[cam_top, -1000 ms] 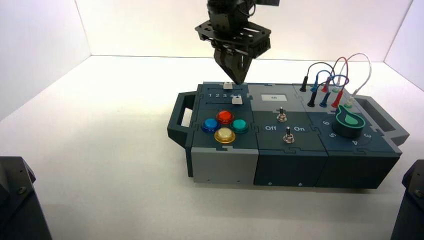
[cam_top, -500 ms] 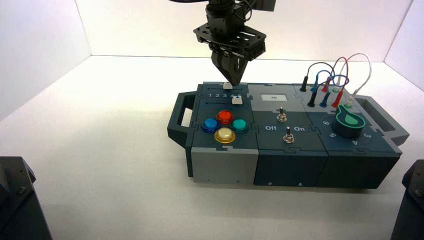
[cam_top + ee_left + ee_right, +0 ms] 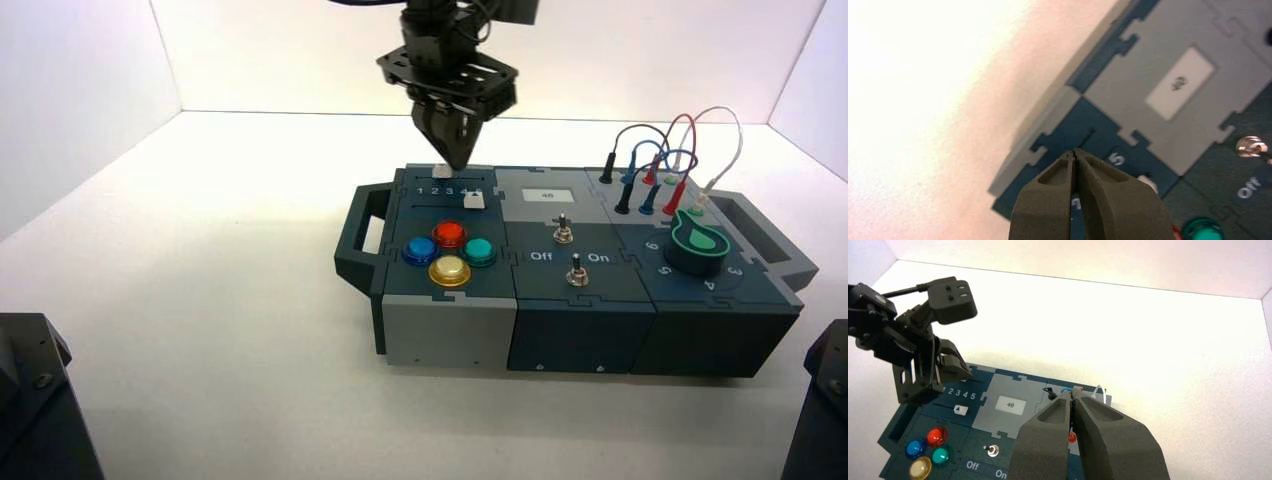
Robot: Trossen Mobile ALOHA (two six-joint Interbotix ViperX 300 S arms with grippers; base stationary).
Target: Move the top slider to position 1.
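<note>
The top slider [image 3: 440, 171], a tiny white knob, sits in the back slot of the box's left block, above the printed scale whose numeral 1 [image 3: 421, 191] is at the left end. My left gripper [image 3: 455, 165] reaches down from above, shut and empty, with its tips touching the knob's right side. In the left wrist view the shut fingers [image 3: 1048, 200] hide the knob, and the numeral 5 [image 3: 1116, 159] shows beside them. My right gripper [image 3: 1073, 392] is shut and empty, held high in front of the box.
The second white slider knob [image 3: 474, 201] sits one slot nearer. Below it are red [image 3: 449, 233], blue [image 3: 419, 250], green [image 3: 479, 250] and yellow [image 3: 449, 270] buttons. To the right are two toggles [image 3: 564, 232], a green dial [image 3: 697, 245] and plugged wires [image 3: 660, 170].
My left gripper has moved left along the back slot, and the top slider's knob has shifted left with it. The right arm has not moved.
</note>
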